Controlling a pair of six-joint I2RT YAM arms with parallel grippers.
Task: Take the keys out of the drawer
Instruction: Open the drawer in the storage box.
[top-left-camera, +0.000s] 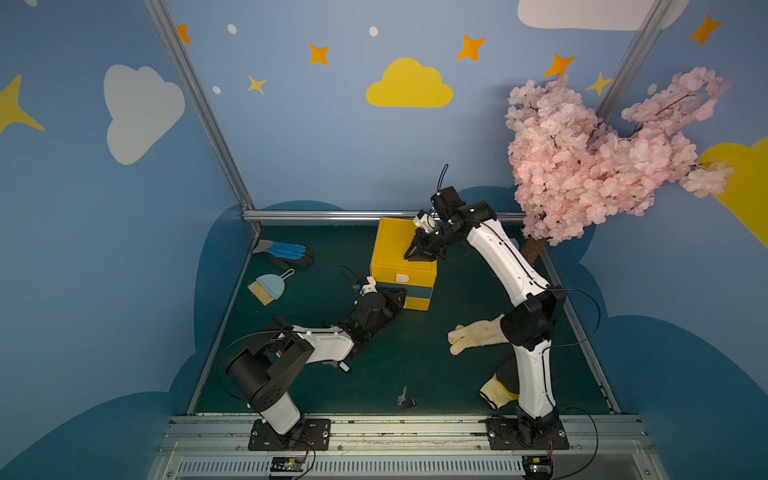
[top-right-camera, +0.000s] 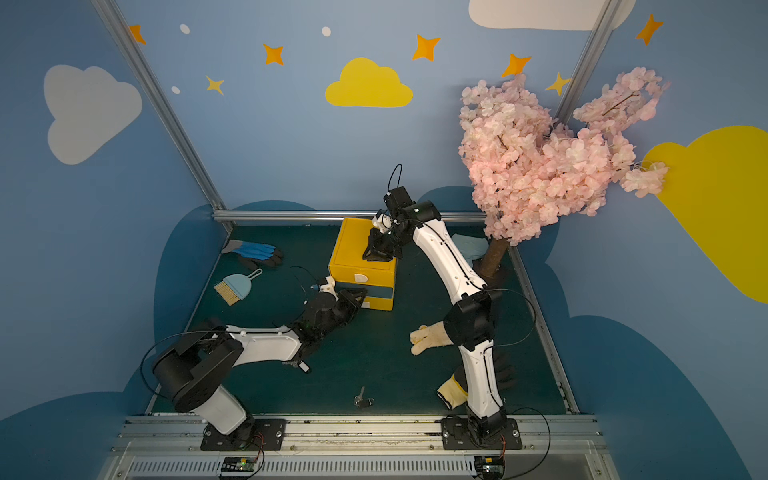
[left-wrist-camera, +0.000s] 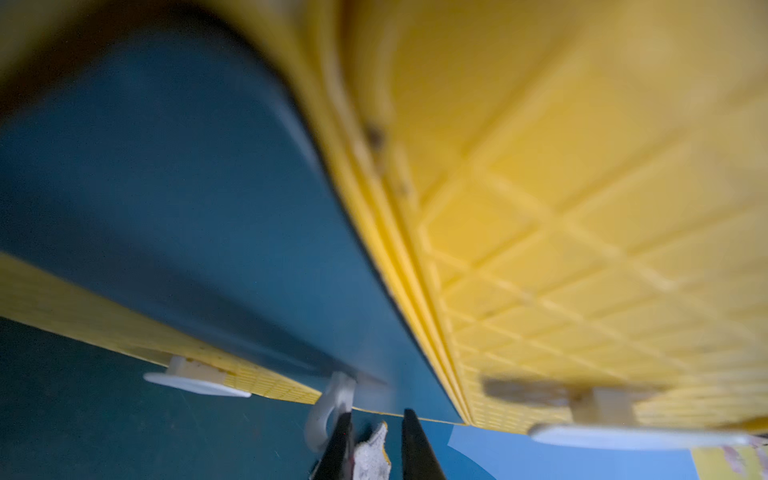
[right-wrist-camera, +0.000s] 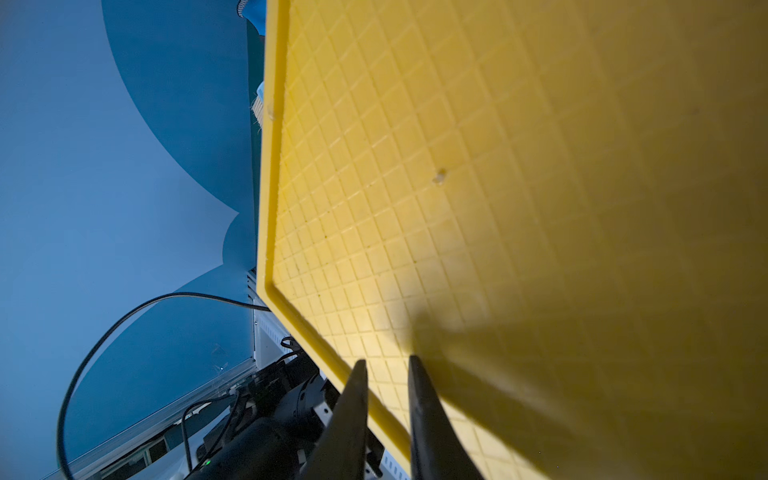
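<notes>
While both top views take in the whole green mat (top-left-camera: 415, 365), one bunch of keys (top-left-camera: 406, 399) lies out on it near the front rail, between my two arm bases and well apart from both pairs of jaws. The yellow box (top-left-camera: 392, 245) stands toward the back. My left gripper (top-left-camera: 397, 297) sits low against its front, at the blue drawer (top-left-camera: 420, 293), and my right gripper (top-left-camera: 415, 254) points down onto the box's top near the front edge. No drawer's inside shows, so I cannot tell what lies in any of them. Bare mat runs from the box to the keys, with a cream glove (top-left-camera: 478, 334) on my right and a small brush (top-left-camera: 268, 286) and a blue glove (top-left-camera: 286, 252) on my left.

From my left wrist, much blurred, the left gripper (left-wrist-camera: 376, 415) has its jaws parted with nothing between them. The blue drawer's white handle (left-wrist-camera: 328, 399) sits just beside the outer face of one finger.

From my right wrist, the right gripper (right-wrist-camera: 386, 361) keeps a narrow gap, nothing in it. Its tips are on the box's gridded top, just inside the raised rim.
</notes>
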